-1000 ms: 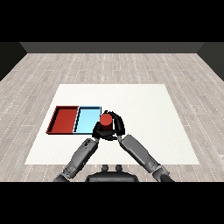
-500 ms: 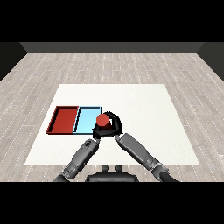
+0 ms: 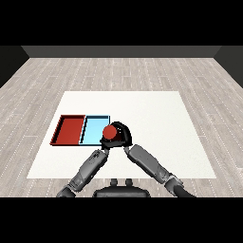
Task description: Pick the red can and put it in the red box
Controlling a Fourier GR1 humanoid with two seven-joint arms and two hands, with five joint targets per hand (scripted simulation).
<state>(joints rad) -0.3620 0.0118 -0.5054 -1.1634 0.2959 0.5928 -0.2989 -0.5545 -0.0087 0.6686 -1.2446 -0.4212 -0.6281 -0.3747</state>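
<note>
A: Looking down over the white table (image 3: 142, 109), which hand has the red can (image 3: 111, 132)?

B: The right hand (image 3: 122, 135). Its black fingers curl round the can, so it is grasping it. The can's red top faces up and shows plainly.

A: Where is the can just now?

B: At the right edge of the light blue tray (image 3: 94, 129), near that tray's lower right corner. Whether it touches the tray or is held above it, I cannot tell.

A: And the red tray (image 3: 70, 129)?

B: It lies just left of the light blue one, the 2 trays side by side and touching along a shared wall. The can is not in it; the whole blue tray sits between them.

A: What about the left hand (image 3: 105, 143)?

B: Its grey forearm comes up from the lower left, and the hand ends just below the can, close against the right hand. Its fingers are hidden, so I cannot tell how they stand.

A: And the right forearm?

B: It runs in from the lower right, slanting up and leftward to the can.
</note>
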